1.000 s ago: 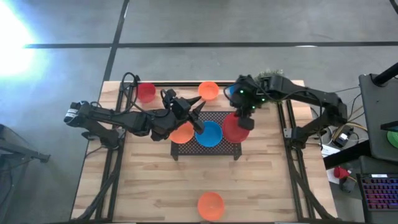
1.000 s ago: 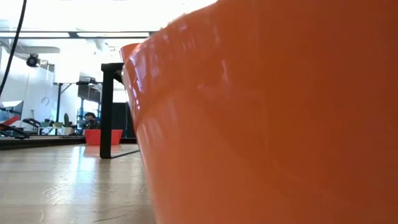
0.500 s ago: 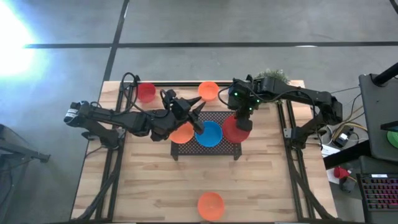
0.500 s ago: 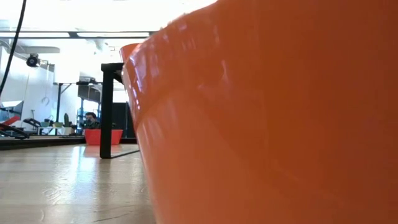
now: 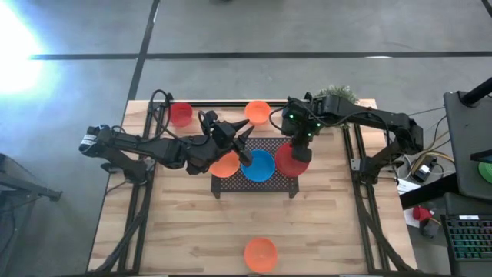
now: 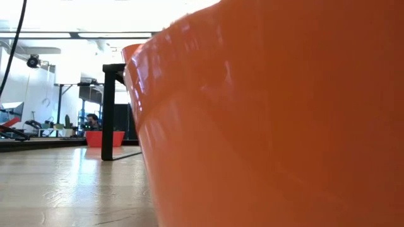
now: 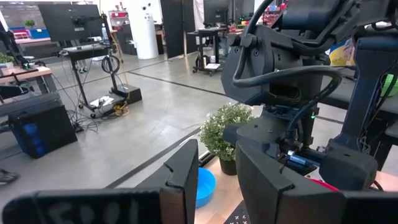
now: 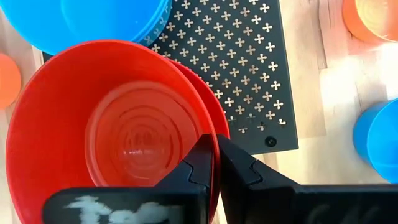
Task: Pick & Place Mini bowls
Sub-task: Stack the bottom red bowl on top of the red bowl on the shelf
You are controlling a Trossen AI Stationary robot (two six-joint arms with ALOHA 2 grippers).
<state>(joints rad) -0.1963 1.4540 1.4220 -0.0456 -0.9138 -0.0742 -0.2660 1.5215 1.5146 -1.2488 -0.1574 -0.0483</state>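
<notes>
A dark mesh rack (image 5: 270, 146) stands mid-table. An orange mini bowl (image 5: 224, 165) sits at its left end and a blue one (image 5: 259, 165) in its middle. Over its right end is a red mini bowl (image 5: 292, 160), mouth up, with my right gripper (image 8: 216, 163) shut on it. A second red rim (image 8: 200, 84) shows just outside that bowl's rim. My left gripper (image 5: 247, 145) hovers level above the rack's left half, open, with nothing between its fingers (image 7: 186, 171). More bowls stand on the table: red (image 5: 181, 114), orange (image 5: 257, 112) and orange (image 5: 260, 254). My right gripper pinches the red bowl's rim (image 8: 214, 140) on the side toward the table's far edge, one finger inside the bowl and one outside. The fingers come steeply from above. The bowl stays upright over the rack's right end; whether it rests there I cannot tell.
A potted plant (image 5: 337, 94) stands at the far right corner behind my right arm. A blue bowl (image 8: 376, 140) sits on the wood beside the rack's far right corner. The near orange bowl (image 6: 271, 126) fills most of the low view.
My right gripper has tipped a little more steeply down and its wrist has shifted slightly toward the table's left, still shut on the red bowl, which stays over the rack's right end.
</notes>
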